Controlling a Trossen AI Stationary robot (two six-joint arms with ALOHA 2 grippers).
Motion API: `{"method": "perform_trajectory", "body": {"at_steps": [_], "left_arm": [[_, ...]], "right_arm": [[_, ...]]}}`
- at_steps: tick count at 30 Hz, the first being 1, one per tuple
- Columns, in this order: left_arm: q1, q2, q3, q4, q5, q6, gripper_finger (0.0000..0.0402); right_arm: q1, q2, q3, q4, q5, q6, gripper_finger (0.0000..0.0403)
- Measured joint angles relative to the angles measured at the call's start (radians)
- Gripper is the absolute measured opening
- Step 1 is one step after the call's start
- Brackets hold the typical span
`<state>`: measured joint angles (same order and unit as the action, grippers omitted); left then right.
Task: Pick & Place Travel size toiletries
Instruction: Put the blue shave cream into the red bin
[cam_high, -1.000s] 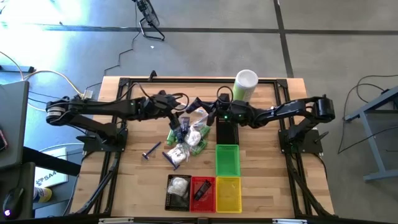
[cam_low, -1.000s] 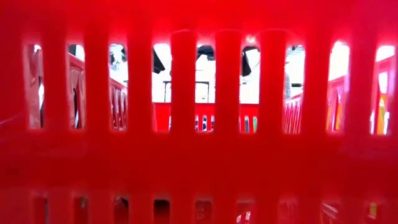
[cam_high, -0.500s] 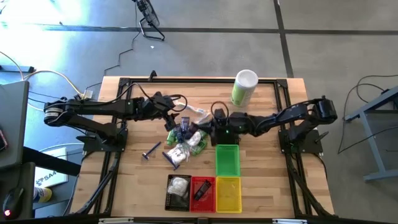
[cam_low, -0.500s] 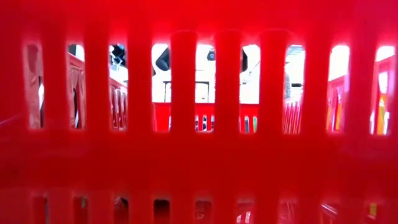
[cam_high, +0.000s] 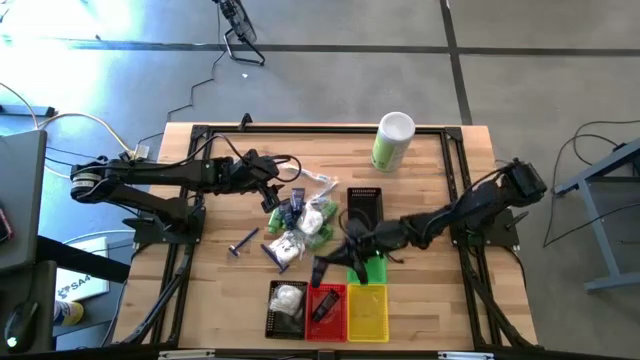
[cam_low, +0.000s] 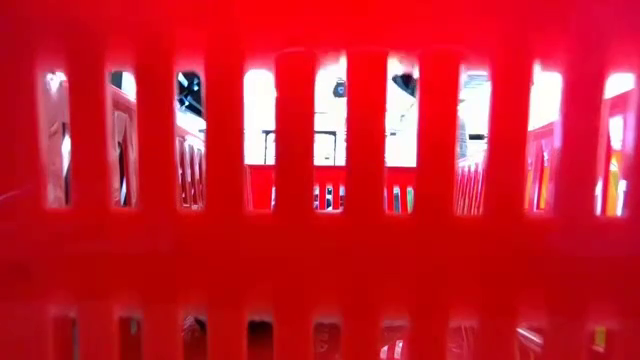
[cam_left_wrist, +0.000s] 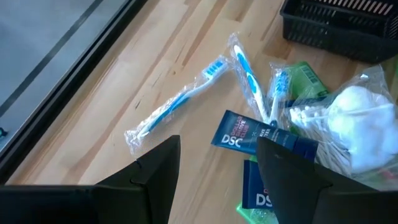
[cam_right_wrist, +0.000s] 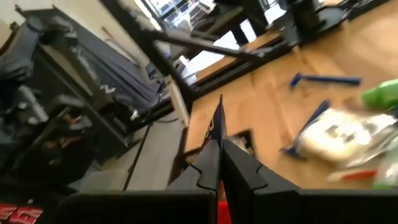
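Note:
The travel size toiletries lie in a pile (cam_high: 300, 225) mid-table: clear-wrapped toothbrushes (cam_left_wrist: 186, 99), dark blue tubes (cam_left_wrist: 261, 140), a white pouch (cam_left_wrist: 354, 124) and green bottles (cam_high: 322, 232). My left gripper (cam_high: 272, 200) hangs open above the pile's left side, and its fingers (cam_left_wrist: 158, 177) touch nothing. My right gripper (cam_high: 322, 270) is over the near baskets, shut on a dark blue tube (cam_right_wrist: 216, 134). The low view shows only a red basket wall (cam_low: 320, 260). My right gripper pinches the dark blue tube (cam_right_wrist: 214, 146) between its two shut fingers (cam_right_wrist: 205, 171). The tube shows edge-on and sticks out past the fingertips. The fingers point roughly level toward the table's left. The tube is lifted clear of table and baskets.
A black basket (cam_high: 365, 203) stands mid-table, with a green basket (cam_high: 368, 265) nearer. At the near edge sit a black basket holding a white pouch (cam_high: 288, 303), a red basket (cam_high: 325, 305) and a yellow one (cam_high: 368, 312). A tall canister (cam_high: 393, 140) stands far right; a blue razor (cam_high: 243, 243) lies left.
My right gripper has swung from beside the pile, by the mid-table black basket, toward the table's near edge. It carried the dark blue tube and now stands over the row of near baskets, still shut. The left gripper has stayed over the pile.

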<state>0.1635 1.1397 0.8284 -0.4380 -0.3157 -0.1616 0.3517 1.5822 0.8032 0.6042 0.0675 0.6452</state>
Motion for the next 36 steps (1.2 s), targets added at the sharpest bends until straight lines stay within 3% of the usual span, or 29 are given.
{"method": "perform_trajectory", "body": {"at_steps": [5, 15, 26, 36], "left_arm": [[0.000, 0.000, 0.000, 0.000, 0.000, 0.000, 0.0204], [0.000, 0.000, 0.000, 0.000, 0.001, -0.039, 0.0204], [0.000, 0.000, 0.000, 0.001, 0.000, -0.053, 0.0204], [0.000, 0.000, 0.000, 0.001, -0.001, -0.053, 0.0204]], "right_arm": [[0.095, 0.000, 0.000, -0.027, 0.075, 0.038, 0.0003], [0.193, 0.005, 0.000, -0.119, 0.090, 0.081, 0.0003], [0.192, 0.121, 0.000, -0.115, 0.092, 0.144, 0.0003], [0.182, 0.141, 0.000, -0.115, 0.081, 0.136, 0.0007]]}}
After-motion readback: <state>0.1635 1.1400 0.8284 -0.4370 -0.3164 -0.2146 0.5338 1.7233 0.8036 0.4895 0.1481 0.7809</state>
